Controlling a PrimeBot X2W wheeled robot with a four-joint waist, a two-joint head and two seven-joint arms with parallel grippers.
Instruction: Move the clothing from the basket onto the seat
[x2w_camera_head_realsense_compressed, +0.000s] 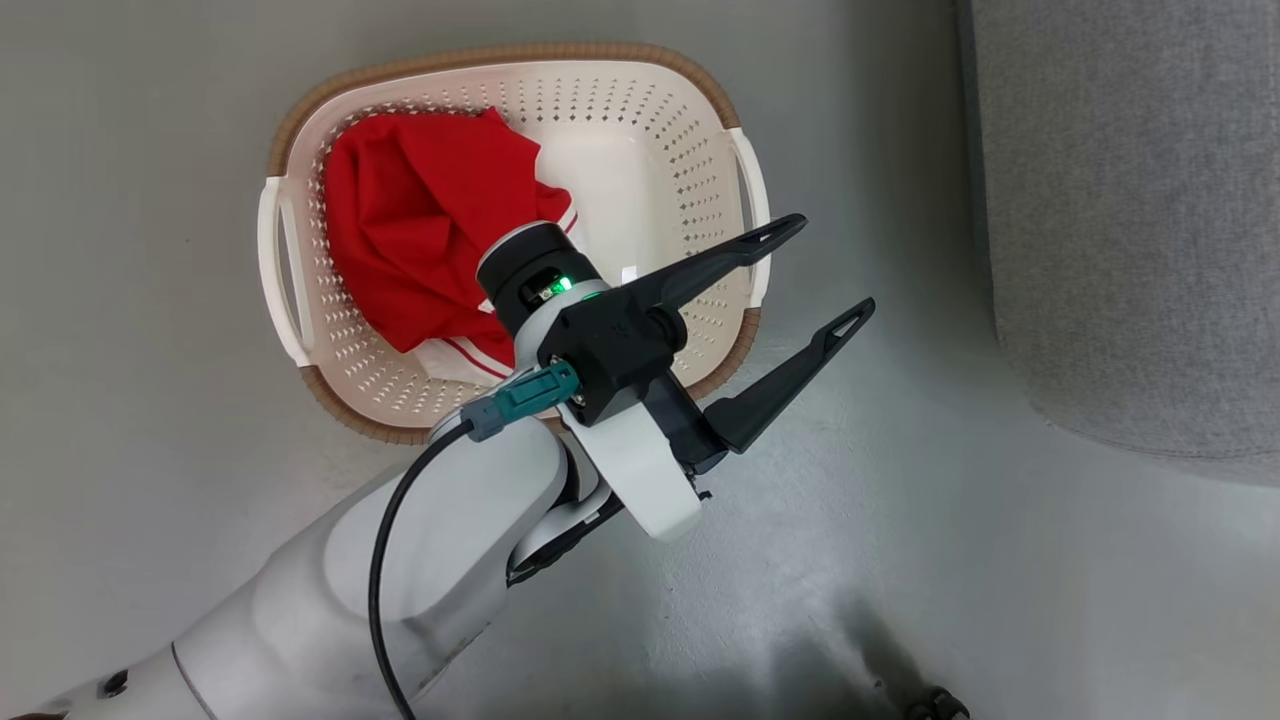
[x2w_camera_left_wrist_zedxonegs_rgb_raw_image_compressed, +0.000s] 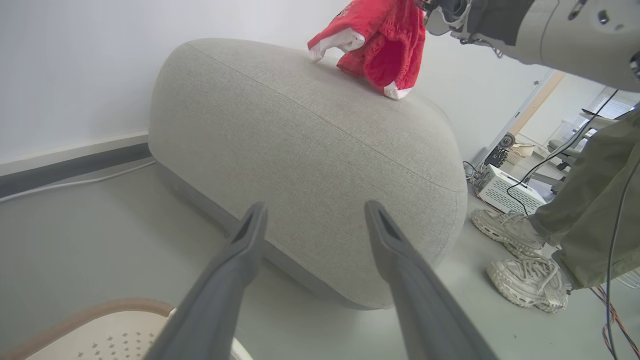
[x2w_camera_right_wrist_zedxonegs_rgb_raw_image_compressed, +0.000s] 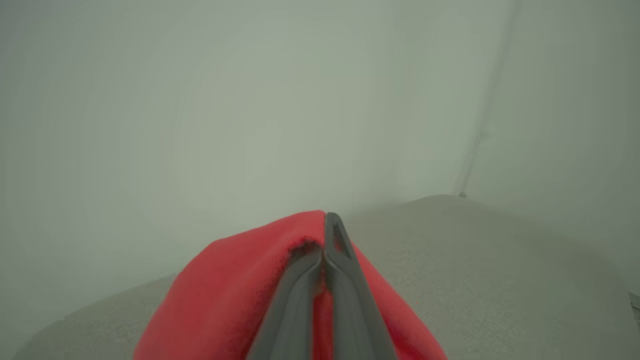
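A red piece of clothing (x2w_camera_head_realsense_compressed: 420, 230) with white trim lies crumpled in the left half of the cream basket (x2w_camera_head_realsense_compressed: 520, 55). My left gripper (x2w_camera_head_realsense_compressed: 825, 268) hangs open and holds nothing, over the basket's right rim and the floor beside it, fingers pointing toward the grey seat (x2w_camera_head_realsense_compressed: 1130, 200). In the left wrist view the open left gripper (x2w_camera_left_wrist_zedxonegs_rgb_raw_image_compressed: 316, 207) faces the seat (x2w_camera_left_wrist_zedxonegs_rgb_raw_image_compressed: 300, 140), with the basket rim (x2w_camera_left_wrist_zedxonegs_rgb_raw_image_compressed: 100, 307) below. Another red garment (x2w_camera_left_wrist_zedxonegs_rgb_raw_image_compressed: 385, 40) hangs from my right arm (x2w_camera_left_wrist_zedxonegs_rgb_raw_image_compressed: 550, 25), its lower edge touching the seat top. My right gripper (x2w_camera_right_wrist_zedxonegs_rgb_raw_image_compressed: 327, 220) is shut on that red fabric (x2w_camera_right_wrist_zedxonegs_rgb_raw_image_compressed: 225, 285) above the seat (x2w_camera_right_wrist_zedxonegs_rgb_raw_image_compressed: 500, 260).
A person stands right of the seat: pale shoes (x2w_camera_left_wrist_zedxonegs_rgb_raw_image_compressed: 520, 280) and olive trousers (x2w_camera_left_wrist_zedxonegs_rgb_raw_image_compressed: 595, 210). A white box (x2w_camera_left_wrist_zedxonegs_rgb_raw_image_compressed: 507, 192) and cables lie on the floor behind. A white cable (x2w_camera_left_wrist_zedxonegs_rgb_raw_image_compressed: 75, 182) runs along the wall base. Bare grey floor (x2w_camera_head_realsense_compressed: 900, 560) surrounds the basket.
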